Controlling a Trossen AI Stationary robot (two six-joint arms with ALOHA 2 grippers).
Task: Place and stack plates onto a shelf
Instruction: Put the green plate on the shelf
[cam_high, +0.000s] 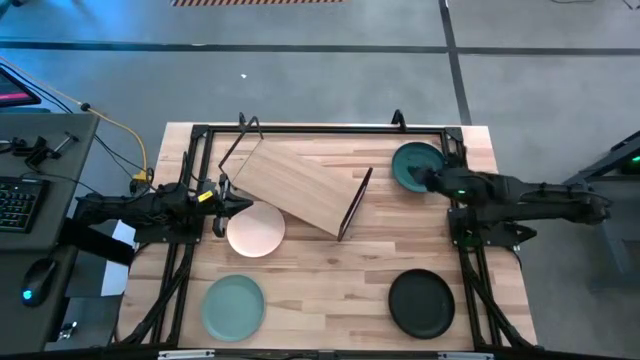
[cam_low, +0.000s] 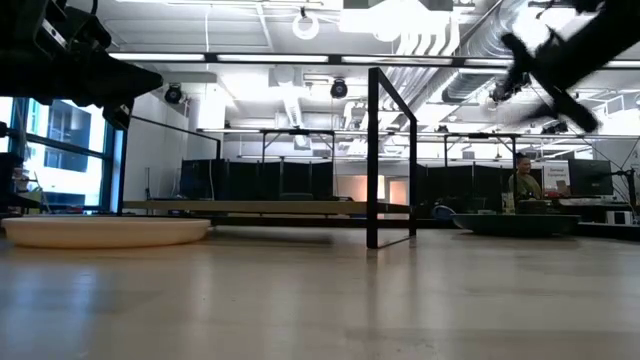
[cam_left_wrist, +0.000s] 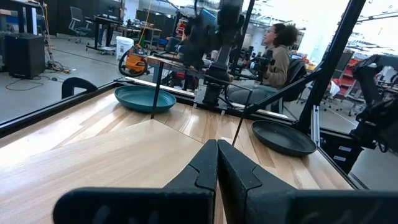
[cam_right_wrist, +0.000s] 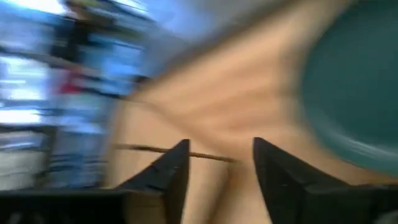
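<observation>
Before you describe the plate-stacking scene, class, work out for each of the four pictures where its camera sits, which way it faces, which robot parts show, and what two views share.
High view: overhead, facing straight down; both arms, left gripper by the pink plate, right gripper at the teal plate.
Low view: tabletop height, facing level across the table; blurred arm parts above.
Left wrist view: on the left arm, facing across the shelf; its shut fingers show.
Right wrist view: on the right arm, blurred; its open fingers show.
Shared: both wrist views show the teal plate.
</observation>
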